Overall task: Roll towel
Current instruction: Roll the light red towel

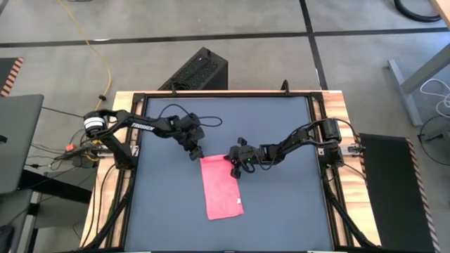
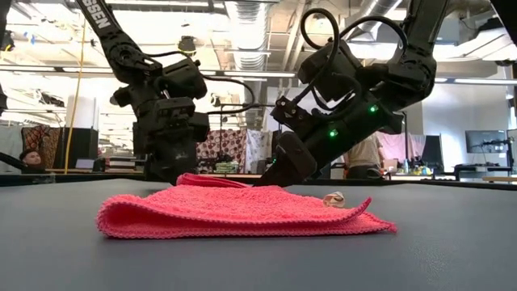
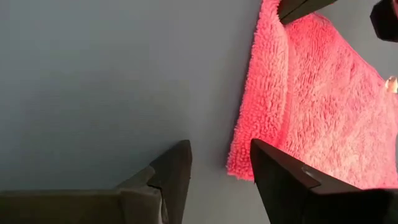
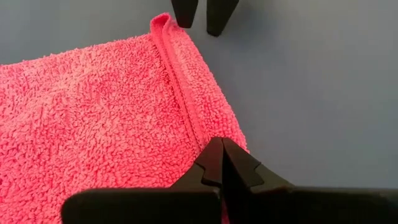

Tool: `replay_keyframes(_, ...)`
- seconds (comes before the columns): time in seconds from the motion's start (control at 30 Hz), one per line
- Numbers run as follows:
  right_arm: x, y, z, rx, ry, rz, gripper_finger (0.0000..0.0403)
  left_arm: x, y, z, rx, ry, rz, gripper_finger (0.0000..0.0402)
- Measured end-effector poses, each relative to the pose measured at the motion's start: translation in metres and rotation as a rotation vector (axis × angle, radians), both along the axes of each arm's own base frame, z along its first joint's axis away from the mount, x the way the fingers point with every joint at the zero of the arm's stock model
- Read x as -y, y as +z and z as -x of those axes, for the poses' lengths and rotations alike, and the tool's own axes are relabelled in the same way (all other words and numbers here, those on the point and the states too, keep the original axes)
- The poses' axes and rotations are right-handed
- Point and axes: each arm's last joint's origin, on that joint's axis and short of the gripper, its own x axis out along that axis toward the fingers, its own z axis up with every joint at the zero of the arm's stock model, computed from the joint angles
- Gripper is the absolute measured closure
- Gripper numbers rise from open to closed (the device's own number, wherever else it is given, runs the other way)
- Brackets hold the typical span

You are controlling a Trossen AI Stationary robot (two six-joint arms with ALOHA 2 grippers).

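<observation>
The towel (image 1: 222, 187) lies flat near the middle of the dark tabletop (image 1: 169, 211), folded into a long strip. At its far edge the right gripper (image 4: 219, 163) has its fingers pressed together on the hem. The left gripper (image 3: 221, 165) stands narrowly parted at the neighbouring corner, holding nothing. Behind the table stretches a bright workshop, where a person (image 2: 365, 155) stands.

The high view looks straight down on the whole table (image 1: 169, 211). The low view sits at tabletop height, facing level across it into the room. Each wrist view looks closely past its own fingers. All four share the towel (image 1: 221, 186).
</observation>
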Motion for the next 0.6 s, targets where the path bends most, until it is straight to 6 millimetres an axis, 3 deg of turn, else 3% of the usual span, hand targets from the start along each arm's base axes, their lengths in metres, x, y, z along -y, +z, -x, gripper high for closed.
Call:
replay_keyframes(0.4, 0.0, 0.0, 0.0, -0.003, 0.008, 0.014, 0.0381, 0.021, -0.003, -0.003, -0.021, -0.137, -0.031, 0.0244)
replay_keyframes(0.6, 0.0, 0.0, 0.0, -0.002, 0.009, 0.015, 0.0381, 0.026, -0.005, -0.003, -0.06, -0.141, -0.13, 0.0293)
